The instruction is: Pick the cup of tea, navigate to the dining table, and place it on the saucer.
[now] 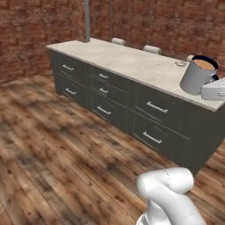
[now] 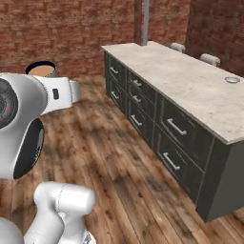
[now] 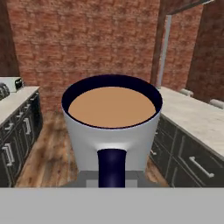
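At the left of the left base view, a wood floor (image 1: 52,145) runs up to a brick wall (image 1: 39,26), with a grey pole (image 1: 87,19) rising at about 12 o'clock from the far corner of the dining table (image 1: 132,61). The table is a long slab of beige speckled stone, and dark drawers (image 1: 156,107) sit under its edge on this side. Three pale stools (image 1: 151,49) show past its far edge. A little further right, the saucer (image 1: 180,63) lies on the stone, small and bare.

At 4 o'clock from the saucer, and apart from it, is the cup of tea (image 1: 197,74). It is upright and up off the table top, and the brown tea inside is level. The gripper (image 1: 214,84) sits against its dark handle at the right edge. The fingers are hidden, but the cup hangs in the air from the hand, so the gripper is gripping it.

In the right base view, the cup's dark rim peeks over the white arm at 10 o'clock. The saucer sits at 2 o'clock near the table's right end, well apart from the cup.

In the hand view, a second counter (image 3: 13,131) with dark drawers stands at 9 o'clock. The cup is in the middle with its handle (image 3: 111,166) at 6 o'clock, and the table is at 3 o'clock.
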Robot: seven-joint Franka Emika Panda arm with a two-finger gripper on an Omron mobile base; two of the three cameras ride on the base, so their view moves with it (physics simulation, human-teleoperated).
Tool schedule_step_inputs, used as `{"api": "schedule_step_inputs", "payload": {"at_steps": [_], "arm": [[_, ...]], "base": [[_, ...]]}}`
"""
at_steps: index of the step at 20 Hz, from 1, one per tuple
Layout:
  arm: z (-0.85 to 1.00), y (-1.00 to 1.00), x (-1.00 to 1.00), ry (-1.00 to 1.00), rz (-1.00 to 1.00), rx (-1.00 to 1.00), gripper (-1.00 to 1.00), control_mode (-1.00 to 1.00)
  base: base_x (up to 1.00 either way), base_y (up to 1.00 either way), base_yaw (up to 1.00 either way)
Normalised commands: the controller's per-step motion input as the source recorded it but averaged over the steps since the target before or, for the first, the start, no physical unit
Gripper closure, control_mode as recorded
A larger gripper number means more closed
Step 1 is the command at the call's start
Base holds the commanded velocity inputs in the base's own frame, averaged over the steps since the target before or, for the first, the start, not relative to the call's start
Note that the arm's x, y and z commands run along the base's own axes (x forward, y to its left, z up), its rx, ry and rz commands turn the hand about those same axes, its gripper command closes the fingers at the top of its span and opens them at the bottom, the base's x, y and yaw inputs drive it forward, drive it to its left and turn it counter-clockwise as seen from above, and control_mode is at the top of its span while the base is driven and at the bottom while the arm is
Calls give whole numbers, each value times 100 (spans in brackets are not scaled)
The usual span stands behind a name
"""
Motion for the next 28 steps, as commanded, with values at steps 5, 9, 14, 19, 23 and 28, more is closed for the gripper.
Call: {"api": "schedule_step_inputs", "payload": {"at_steps": [5, 9, 14, 19, 23, 28], "arm": [[0, 0, 0, 0, 0, 0, 100, 100], [0, 0, 0, 0, 0, 0, 100, 100], [0, 0, 0, 0, 0, 0, 100, 100], [0, 0, 0, 0, 0, 0, 100, 100], [0, 0, 0, 0, 0, 0, 100, 100], [0, 0, 0, 0, 0, 0, 100, 100]], "base": [[28, -8, -74], [39, -14, -55], [76, -82, -41], [96, -100, -30], [93, -100, -30], [100, -100, -15]]}}
